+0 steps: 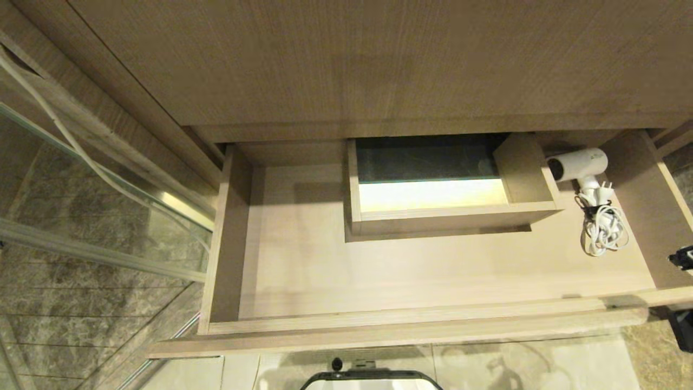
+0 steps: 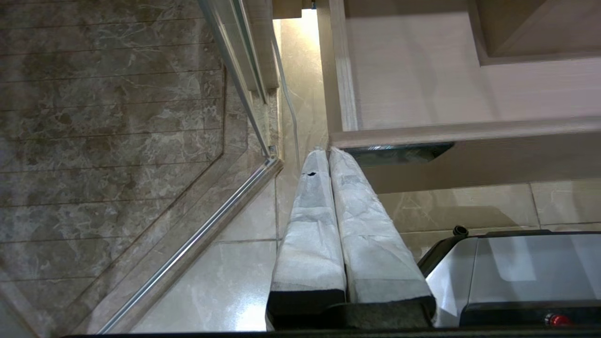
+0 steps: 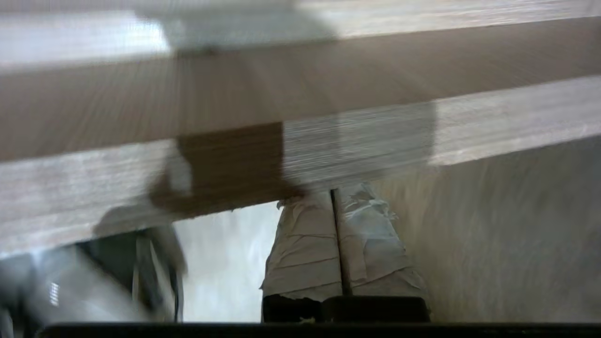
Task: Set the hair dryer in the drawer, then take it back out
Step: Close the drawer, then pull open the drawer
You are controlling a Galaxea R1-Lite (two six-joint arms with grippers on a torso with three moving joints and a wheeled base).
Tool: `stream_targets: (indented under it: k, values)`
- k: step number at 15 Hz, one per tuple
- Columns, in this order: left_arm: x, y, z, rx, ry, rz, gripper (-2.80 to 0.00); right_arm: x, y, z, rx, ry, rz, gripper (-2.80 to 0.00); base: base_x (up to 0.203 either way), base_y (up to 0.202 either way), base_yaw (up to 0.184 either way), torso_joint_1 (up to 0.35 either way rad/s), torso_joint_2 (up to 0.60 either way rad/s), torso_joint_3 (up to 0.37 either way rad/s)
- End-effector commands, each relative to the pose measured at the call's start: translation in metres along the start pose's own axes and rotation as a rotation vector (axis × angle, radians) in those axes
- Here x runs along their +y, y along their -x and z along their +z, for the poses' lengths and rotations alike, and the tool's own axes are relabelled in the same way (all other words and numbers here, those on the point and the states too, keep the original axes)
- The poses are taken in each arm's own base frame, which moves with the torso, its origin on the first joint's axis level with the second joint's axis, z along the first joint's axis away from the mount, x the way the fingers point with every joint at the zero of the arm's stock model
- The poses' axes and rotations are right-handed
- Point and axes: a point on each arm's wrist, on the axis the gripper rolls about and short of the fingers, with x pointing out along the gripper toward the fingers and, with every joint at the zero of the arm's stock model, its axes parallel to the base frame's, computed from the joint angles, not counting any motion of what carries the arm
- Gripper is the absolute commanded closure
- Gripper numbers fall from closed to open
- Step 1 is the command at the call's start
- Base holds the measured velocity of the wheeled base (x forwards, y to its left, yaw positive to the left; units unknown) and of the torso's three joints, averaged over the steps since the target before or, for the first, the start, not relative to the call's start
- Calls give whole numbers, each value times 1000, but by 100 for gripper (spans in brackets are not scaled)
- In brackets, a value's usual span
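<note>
The drawer (image 1: pixel 411 320) stands pulled open, wide and shallow, with a boxed cut-out (image 1: pixel 533 179) at mid-back. The white hair dryer (image 1: pixel 578 164) lies in its back right corner, barrel on its side. Its coiled white cord (image 1: pixel 602 232) rests just in front of it. A black part of my right arm (image 1: pixel 683 258) shows at the head view's right edge, beside the drawer's right wall. My right gripper (image 3: pixel 334 196) is shut and empty, with blurred drawer wood (image 3: pixel 328 94) close ahead. My left gripper (image 2: pixel 327 151) is shut and empty, parked low by the drawer's front left corner (image 2: pixel 342 136).
A taller wood panel (image 1: pixel 379 59) rises above the drawer. To the left are a glass door with a metal rail (image 1: pixel 97 254) and a thin white cable (image 1: pixel 81 154). Pale floor tiles (image 1: pixel 541 363) and my base (image 1: pixel 373 379) lie in front.
</note>
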Motion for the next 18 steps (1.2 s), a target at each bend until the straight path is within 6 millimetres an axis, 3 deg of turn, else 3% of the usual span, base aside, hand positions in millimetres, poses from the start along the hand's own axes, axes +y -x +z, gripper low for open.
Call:
stream_targets:
  k: [1,4,6,9,11,15,18]
  values:
    - [0,0,0,2,0,0,0,-26,-8,61,-253,-56,-70,0,0,0,0,0,0,0]
    - [0,0,0,1,0,-1,0,-47,-11,127,-536,-177,-105,0,0,0,0,0,0,0]
    - [0,0,0,-1,0,0,0,-52,-9,143,-614,-199,-115,0,0,0,0,0,0,0]
    - [0,0,0,-1,0,0,0,-47,12,118,-435,-194,-64,0,0,0,0,0,0,0]
    - [0,0,0,0,0,-1,0,-39,40,96,-325,-188,-23,0,0,0,0,0,0,0]
    - [0,0,0,-1,0,0,0,-17,96,62,-353,-158,39,0,0,0,0,0,0,0]
    - [0,0,0,1,0,-1,0,3,139,24,-467,-124,75,0,0,0,0,0,0,0]
